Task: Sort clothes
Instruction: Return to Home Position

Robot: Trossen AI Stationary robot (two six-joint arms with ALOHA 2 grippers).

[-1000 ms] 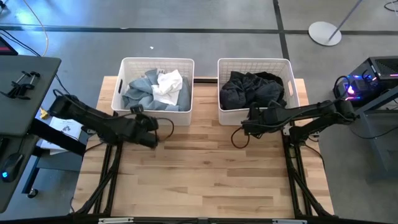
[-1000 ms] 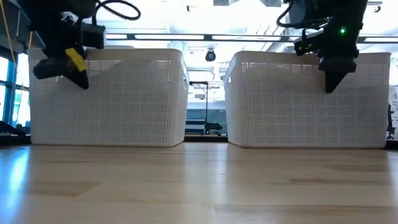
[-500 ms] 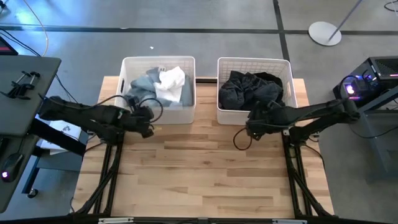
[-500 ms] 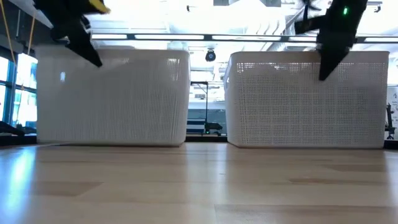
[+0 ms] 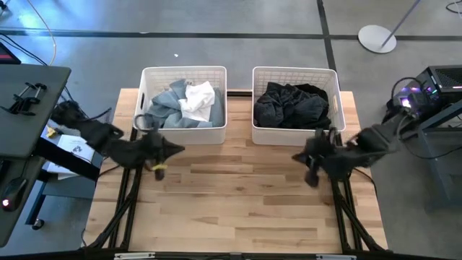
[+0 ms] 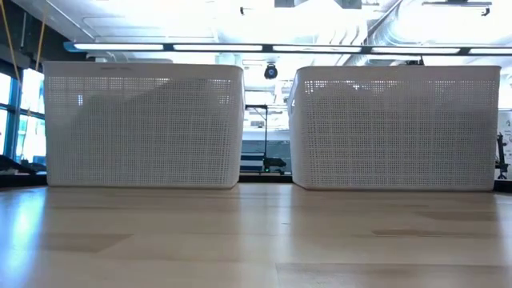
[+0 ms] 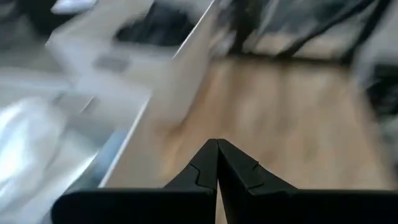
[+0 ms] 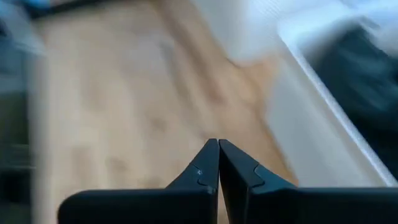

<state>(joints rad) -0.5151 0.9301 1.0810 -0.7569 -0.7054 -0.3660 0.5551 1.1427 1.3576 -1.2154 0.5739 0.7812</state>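
The clothes lie sorted in two white baskets at the table's far edge. Pale blue-grey and white ones point(image 5: 180, 101) fill the left basket point(image 5: 184, 70). Black and charcoal ones point(image 5: 292, 105) fill the right basket point(image 5: 294, 70). My left gripper point(image 5: 175, 149) hangs shut and empty in the air near the left basket's near wall; its shut fingertips point(image 7: 217, 144) show in the left wrist view. My right gripper point(image 5: 298, 157) hangs shut and empty near the right basket's near right corner, its tips point(image 8: 218, 144) together. Neither gripper shows in the low view.
Bare wooden tabletop point(image 5: 238, 195) stretches from the baskets to the near edge. The two baskets point(image 6: 144, 124) point(image 6: 396, 124) stand side by side with a narrow gap between them. A black stand point(image 5: 29, 108) is off the table's left, and electronics point(image 5: 426, 94) off its right.
Both grippers have risen from in front of the baskets' near walls and left the top of the low view. The right arm has drawn back toward the near edge. The left gripper has tipped up. Both stayed shut.
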